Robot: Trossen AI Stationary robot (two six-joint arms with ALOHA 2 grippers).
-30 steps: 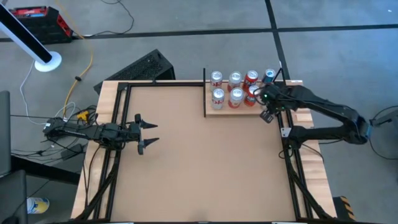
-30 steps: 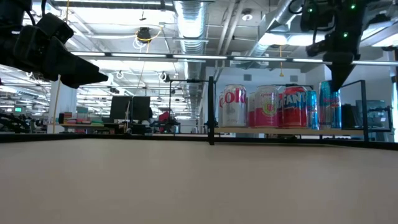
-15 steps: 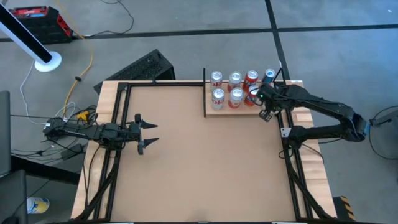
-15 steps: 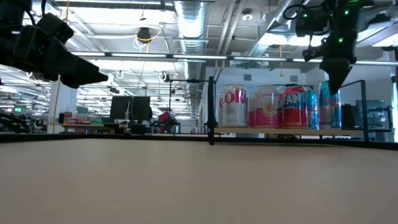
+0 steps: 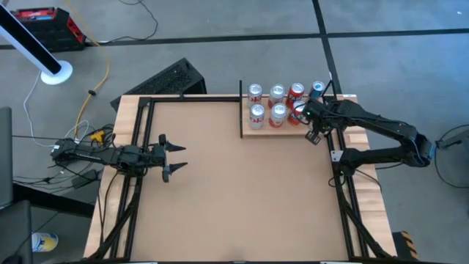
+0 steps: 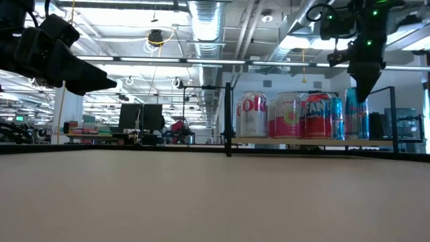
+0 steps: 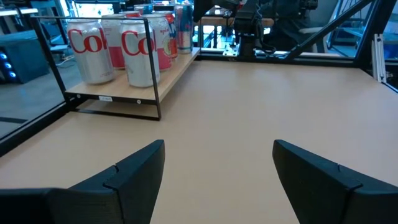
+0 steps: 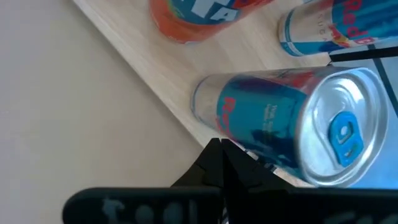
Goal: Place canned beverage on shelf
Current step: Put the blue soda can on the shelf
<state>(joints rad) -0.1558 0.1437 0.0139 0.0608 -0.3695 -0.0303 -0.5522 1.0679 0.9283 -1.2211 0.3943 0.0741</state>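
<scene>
Right gripper [image 5: 314, 136] has shifted slightly left, above shelf's right end, pointed fingers pressed together. Left gripper [image 5: 173, 157] hovers near table's left edge, fingers spread wide. Slim blue aluminium can [image 8: 292, 121] stands on pale wood plank shelf [image 5: 282, 129] at far right corner.

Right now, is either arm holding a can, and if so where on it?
Nothing is held. The right gripper hangs shut above the slim blue can on the shelf; the left gripper waits open, empty.

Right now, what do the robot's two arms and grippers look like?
Both arms are dark, slim and jointed. The left gripper ends in two pointed black fingers. The right gripper is black and tapered, with small green lights glowing above it. Cables trail behind the left arm.
</scene>
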